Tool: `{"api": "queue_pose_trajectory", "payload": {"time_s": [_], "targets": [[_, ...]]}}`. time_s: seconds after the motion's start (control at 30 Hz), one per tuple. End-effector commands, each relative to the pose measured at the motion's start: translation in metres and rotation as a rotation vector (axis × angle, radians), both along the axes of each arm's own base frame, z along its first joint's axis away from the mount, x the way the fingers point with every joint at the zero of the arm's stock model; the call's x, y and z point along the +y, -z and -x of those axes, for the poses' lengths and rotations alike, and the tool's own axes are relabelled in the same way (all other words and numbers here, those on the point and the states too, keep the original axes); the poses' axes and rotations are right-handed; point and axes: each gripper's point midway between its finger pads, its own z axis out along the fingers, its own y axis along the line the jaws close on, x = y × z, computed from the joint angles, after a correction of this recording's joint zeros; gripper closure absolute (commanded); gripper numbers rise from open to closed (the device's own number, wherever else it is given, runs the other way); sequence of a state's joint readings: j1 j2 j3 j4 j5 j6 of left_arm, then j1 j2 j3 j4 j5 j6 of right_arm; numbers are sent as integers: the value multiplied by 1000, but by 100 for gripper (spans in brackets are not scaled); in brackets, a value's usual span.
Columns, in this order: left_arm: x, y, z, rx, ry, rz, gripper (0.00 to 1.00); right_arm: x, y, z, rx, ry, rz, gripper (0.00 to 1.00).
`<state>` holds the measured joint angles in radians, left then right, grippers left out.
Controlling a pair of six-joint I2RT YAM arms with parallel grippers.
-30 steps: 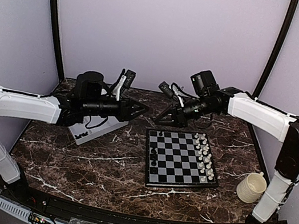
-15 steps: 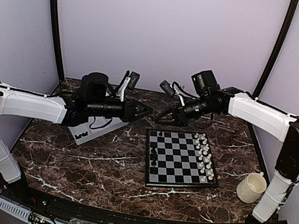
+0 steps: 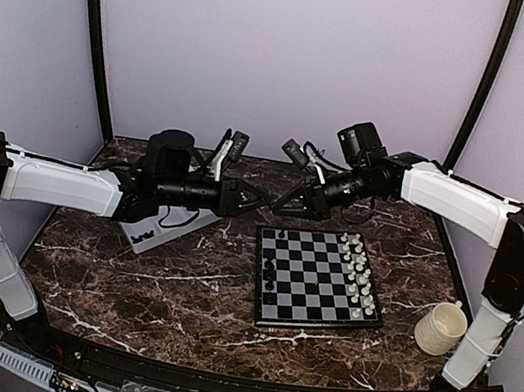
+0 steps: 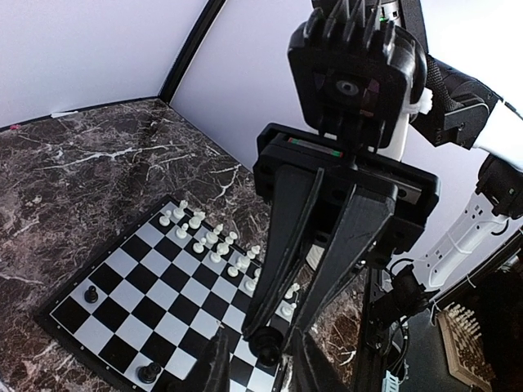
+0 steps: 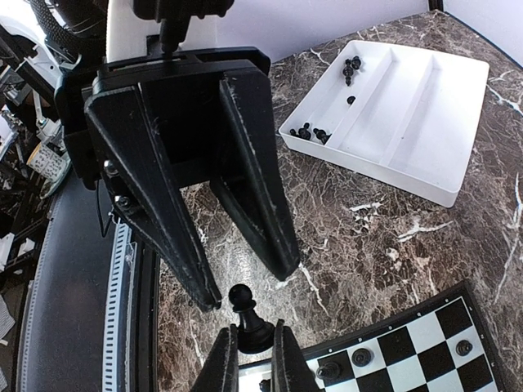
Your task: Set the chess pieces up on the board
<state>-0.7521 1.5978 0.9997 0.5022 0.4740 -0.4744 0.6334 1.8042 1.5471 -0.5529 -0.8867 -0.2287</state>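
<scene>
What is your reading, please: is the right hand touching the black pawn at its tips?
Touching. The right wrist view shows the right hand with both fingers pressed against the base of the black pawn, no gap on either side.

white tray (image 5: 425, 114), cream cup (image 3: 441, 327), marble table (image 3: 154, 289)

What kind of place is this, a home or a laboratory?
Probably a robot laboratory booth: plain lilac walls enclose a marble-patterned table holding a chessboard, and a left arm and a right arm stand at its near edge.
</scene>
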Motion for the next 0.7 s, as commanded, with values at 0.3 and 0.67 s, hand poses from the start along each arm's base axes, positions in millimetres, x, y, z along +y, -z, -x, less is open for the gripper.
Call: {"api": "queue_pose_trajectory", "payload": {"time_s": [0.3, 0.67], "targets": [[-13, -16, 4, -11, 62, 55, 87, -3, -25, -1, -54, 1, -56, 94], [-14, -20, 8, -48, 91, 55, 96, -4, -19, -1, -57, 2, -40, 86]]}}
